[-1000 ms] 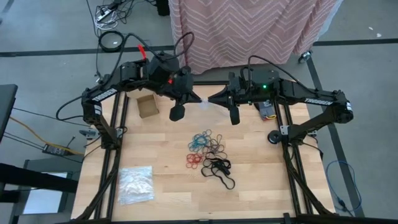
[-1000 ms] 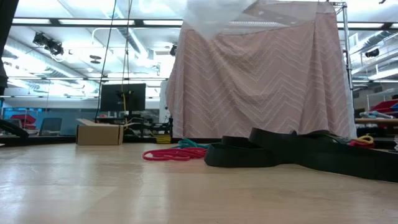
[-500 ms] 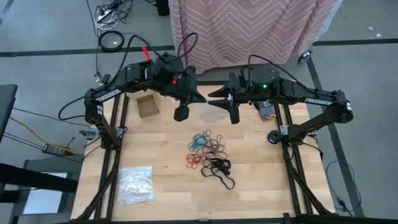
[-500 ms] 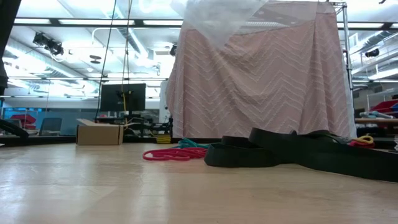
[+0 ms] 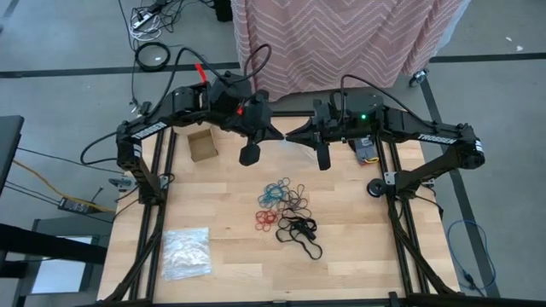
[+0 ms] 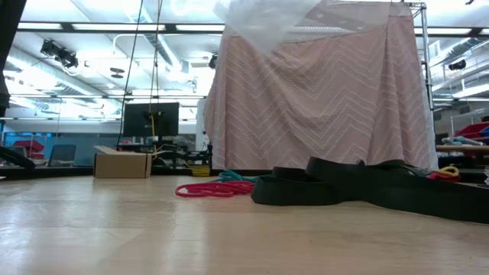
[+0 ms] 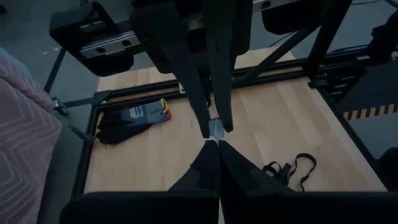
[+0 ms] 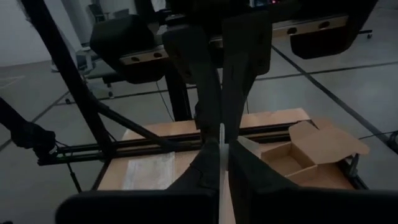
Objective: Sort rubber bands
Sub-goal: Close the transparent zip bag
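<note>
Wooden table (image 5: 230,247): open cardboard box (image 5: 202,145), loose bands (image 5: 187,252).

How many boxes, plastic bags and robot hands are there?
Small brown cardboard box: 1
Clear crinkly plastic bags: 2 (flat bag on the wooden table, raised bag pinched by both hands)
Dark robot hands: 2 (left hand, right hand)
Total: 5

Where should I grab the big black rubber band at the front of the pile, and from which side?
Take the big black rubber band at its outer loop, the part that sticks out of the pile toward the table's front edge. Come straight down from above: it lies flat on the wood, and that end looks clear of the smaller bands.
</note>
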Motion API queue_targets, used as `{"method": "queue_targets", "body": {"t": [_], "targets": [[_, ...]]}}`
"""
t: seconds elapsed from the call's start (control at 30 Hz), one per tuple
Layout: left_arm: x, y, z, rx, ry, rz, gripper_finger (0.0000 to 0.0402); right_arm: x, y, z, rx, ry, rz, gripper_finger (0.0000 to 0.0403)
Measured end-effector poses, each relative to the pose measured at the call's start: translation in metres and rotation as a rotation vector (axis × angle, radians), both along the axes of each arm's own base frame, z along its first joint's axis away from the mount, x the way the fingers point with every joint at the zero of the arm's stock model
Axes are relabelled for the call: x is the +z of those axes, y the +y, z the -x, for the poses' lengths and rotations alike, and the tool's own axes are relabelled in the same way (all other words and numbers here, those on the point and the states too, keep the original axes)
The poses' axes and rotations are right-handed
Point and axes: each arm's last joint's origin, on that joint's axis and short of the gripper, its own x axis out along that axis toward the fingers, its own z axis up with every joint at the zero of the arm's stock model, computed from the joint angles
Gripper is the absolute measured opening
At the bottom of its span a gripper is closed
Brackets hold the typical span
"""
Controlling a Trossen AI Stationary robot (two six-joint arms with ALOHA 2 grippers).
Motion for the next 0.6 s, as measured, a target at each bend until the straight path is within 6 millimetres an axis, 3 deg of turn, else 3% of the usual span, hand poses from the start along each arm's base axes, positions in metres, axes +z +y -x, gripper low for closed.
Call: {"method": "queue_targets", "body": {"t": [0.27,0.6], "targets": [[0.003,0.003,0.003,0.014,-0.003,-0.003,0.0000,-0.006,0.000,0.002,-0.012,0.067,-0.010,0.0003],[0.042,0.000,0.030,0.032,-0.159,-0.035,0.0000,-0.028,-0.002,-0.019,0.015,0.168,-0.051,0.0002]]}}
